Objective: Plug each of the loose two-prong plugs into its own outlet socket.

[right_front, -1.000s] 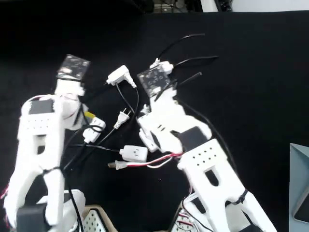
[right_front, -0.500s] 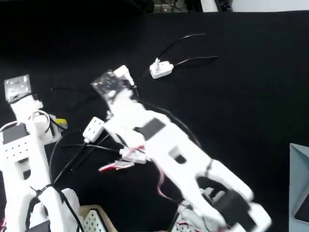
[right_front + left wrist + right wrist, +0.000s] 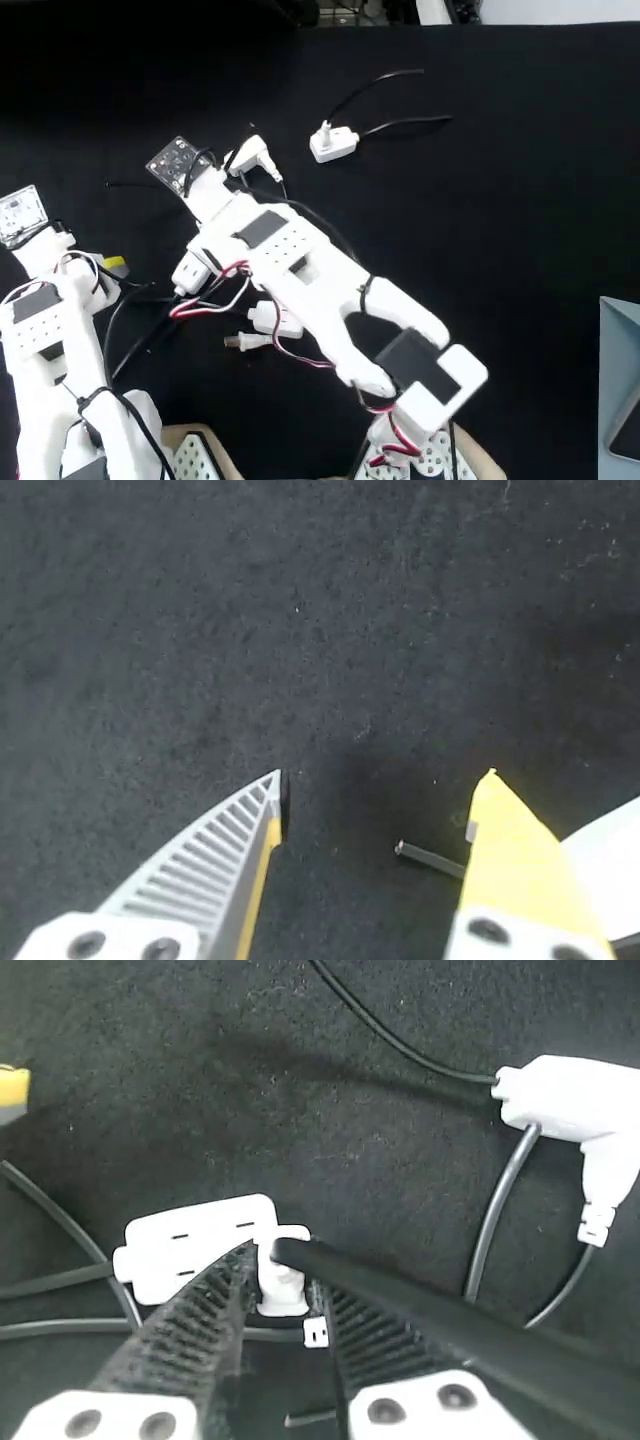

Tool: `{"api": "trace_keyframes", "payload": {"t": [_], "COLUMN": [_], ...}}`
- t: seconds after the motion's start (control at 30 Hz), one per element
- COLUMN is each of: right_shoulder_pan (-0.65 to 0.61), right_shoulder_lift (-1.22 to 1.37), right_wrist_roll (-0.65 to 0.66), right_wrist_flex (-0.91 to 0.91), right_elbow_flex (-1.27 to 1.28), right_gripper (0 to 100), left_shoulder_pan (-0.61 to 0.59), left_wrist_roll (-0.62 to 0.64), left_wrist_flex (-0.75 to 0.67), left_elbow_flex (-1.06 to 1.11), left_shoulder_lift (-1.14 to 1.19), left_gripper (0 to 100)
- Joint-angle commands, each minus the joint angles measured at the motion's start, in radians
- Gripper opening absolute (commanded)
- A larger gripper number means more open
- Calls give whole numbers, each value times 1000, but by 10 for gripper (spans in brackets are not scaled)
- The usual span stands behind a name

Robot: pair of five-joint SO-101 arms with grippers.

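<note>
Checking the right wrist view, I see the right gripper [image 3: 282, 1265] with its fingers [image 3: 190, 1330] drawn narrow around a small white plug [image 3: 284, 1290]. The plug touches the edge of a white outlet socket [image 3: 190, 1245] lying flat on the black table [image 3: 330, 1090]; I cannot tell whether its prongs are in. A black cable [image 3: 420, 1305] crosses over one finger. Farther off lies a second white plug [image 3: 575, 1110] on its own dark cord. On the high view my right arm [image 3: 290, 260] slants across to the left half of the table, above a tangle of cords. Another socket [image 3: 276, 318] lies just beside it, and a white connector [image 3: 333, 142] lies well apart on the far side. My left gripper [image 3: 383, 780] hangs over bare table, fingers spread wide and holding nothing.
</note>
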Motion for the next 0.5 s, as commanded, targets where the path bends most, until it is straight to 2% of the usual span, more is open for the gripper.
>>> {"api": "trace_keyframes", "payload": {"t": [0.0, 0.47], "right_shoulder_pan": [-21, -64], "right_shoulder_lift": [12, 24], "right_wrist_roll": [9, 6], "right_wrist_flex": [-21, -68], "right_elbow_flex": [-82, -68], "right_gripper": [12, 12], "left_shoulder_pan": [-5, -5], "left_wrist_roll": [8, 8], "left_wrist_flex": [-17, -15], "left_elbow_flex": [-5, -5], "left_shoulder_lift": [-15, -14], "left_gripper": [295, 295]}}
